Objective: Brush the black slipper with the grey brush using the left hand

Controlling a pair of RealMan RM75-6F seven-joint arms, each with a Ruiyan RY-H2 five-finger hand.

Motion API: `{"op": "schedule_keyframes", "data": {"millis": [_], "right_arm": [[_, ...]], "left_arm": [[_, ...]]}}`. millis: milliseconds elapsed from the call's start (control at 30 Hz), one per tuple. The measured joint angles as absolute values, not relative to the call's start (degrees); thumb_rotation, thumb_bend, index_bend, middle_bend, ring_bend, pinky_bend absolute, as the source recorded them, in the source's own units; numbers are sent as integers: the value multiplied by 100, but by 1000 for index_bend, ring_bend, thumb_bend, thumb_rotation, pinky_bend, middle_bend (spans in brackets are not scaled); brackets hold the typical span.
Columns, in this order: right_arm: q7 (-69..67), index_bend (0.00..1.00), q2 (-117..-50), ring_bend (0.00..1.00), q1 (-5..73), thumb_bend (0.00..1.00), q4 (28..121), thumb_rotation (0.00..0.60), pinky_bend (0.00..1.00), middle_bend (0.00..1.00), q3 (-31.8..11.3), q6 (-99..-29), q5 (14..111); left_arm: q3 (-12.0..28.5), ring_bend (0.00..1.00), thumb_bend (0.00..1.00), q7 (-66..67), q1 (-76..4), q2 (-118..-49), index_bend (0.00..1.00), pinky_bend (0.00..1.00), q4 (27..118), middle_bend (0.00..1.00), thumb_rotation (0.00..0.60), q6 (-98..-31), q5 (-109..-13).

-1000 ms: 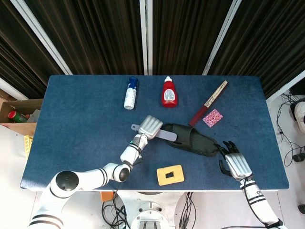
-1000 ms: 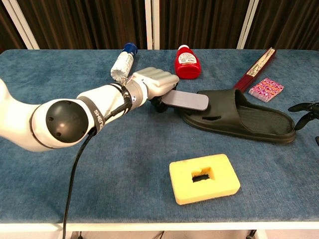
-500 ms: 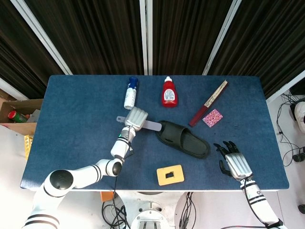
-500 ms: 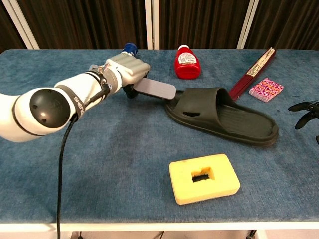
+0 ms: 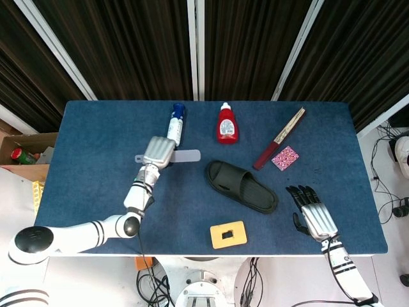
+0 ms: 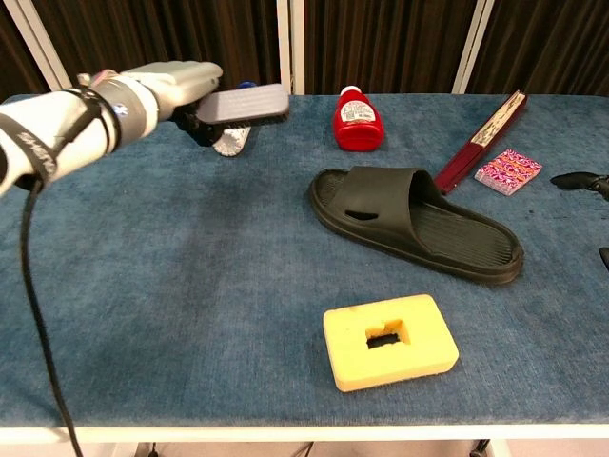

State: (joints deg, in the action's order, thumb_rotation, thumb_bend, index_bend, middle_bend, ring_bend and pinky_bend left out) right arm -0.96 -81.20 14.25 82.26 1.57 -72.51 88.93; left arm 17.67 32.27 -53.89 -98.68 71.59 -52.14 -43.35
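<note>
The left hand grips the grey brush, its fingers closed around the handle, and holds it raised above the blue surface, toward the far left of centre; the flat brush head points right, toward the surface's middle. The black slipper lies flat on the surface, right of centre, sole down, its strap end toward the left and its heel toward the near right; it is apart from the brush. The right hand rests near the near right corner, holding nothing, its dark fingers spread apart and pointing toward the far edge. A white spray can with a blue cap lies on its side near the far edge, just beside the left hand. A red bottle with a white cap lies near the middle of the far edge. A folded fan lies diagonally toward the far right, with a pink patterned card just beside it. A yellow sponge block with a dark rectangular hole sits by the near edge.
</note>
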Motion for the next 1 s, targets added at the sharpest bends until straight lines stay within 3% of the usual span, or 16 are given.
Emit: {"op": "schedule_keyframes", "data": {"millis": [333,1000], "right_arm": [[-835,0,-8681,0,1325,477,7360,600,0,0,-84,-8647,9645],[-595,0,-8596,0,1367,472,7656,600,0,0,-222,-8800,9657]], "left_arm": [[1125,1000,685,2390,-4360,-9267,1000,1000,7755,1000,600,-5568,-4681],[477,1000,675,1679,-3637,-9570,1000,1000,6894,1000,600,-5427,-5470]]}}
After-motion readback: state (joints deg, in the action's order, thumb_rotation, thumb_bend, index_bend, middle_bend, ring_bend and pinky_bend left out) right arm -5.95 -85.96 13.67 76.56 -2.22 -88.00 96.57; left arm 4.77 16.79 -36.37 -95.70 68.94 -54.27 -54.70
